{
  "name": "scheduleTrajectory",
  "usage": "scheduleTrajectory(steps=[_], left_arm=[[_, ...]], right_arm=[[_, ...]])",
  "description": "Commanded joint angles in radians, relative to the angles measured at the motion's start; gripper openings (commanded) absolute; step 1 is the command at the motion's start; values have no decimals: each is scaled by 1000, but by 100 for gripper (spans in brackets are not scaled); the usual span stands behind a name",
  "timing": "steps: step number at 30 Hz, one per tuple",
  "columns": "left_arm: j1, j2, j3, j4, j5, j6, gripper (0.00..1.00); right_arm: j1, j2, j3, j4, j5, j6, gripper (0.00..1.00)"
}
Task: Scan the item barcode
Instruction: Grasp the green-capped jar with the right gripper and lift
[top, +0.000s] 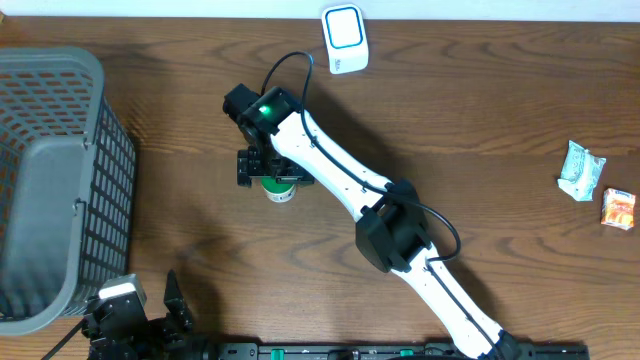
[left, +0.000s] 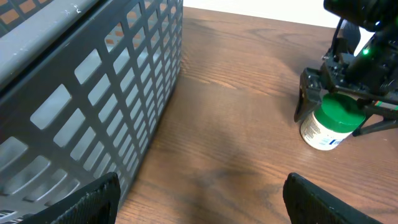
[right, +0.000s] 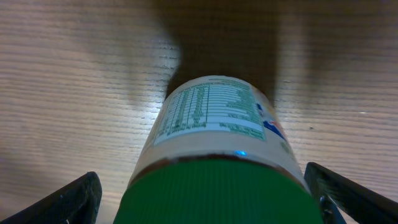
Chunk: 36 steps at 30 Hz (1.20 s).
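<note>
The item is a white bottle with a green screw cap (top: 279, 189), upright on the wooden table. It also shows in the left wrist view (left: 328, 122) and fills the right wrist view (right: 214, 118), label side up. My right gripper (right: 211, 202) hangs over it, open, one finger on each side of the cap with a gap at both. A white scanner with a blue-ringed face (top: 345, 38) lies at the table's far edge. My left gripper (left: 200, 202) is open and holds nothing, raised at the front left (top: 140, 318) beside the basket.
A grey slatted basket (top: 50, 180) stands at the left, its wall close to my left fingers (left: 93, 93). Two small snack packs, one pale green (top: 582, 170) and one orange (top: 619, 208), lie at the far right.
</note>
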Motion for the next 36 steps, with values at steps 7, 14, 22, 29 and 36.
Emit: scheduleTrajectory(steps=[7,14,22,29,36], left_arm=[[-5,-5,0,-2,-9,17,84],[-5,-5,0,-2,-9,16,84],[-5,-5,0,-2,-9,17,84],[-5,-5,0,-2,-9,17,84],[-5,-5,0,-2,-9,17,84]], right_arm=[[14,15,8,-15,10,19,93],[39,16,-16,-8,63,23,89],[50,16,-84,41,79,26,87],[48,16,-102,55,80,26,79],[43,16,-102,60,76,25,70]])
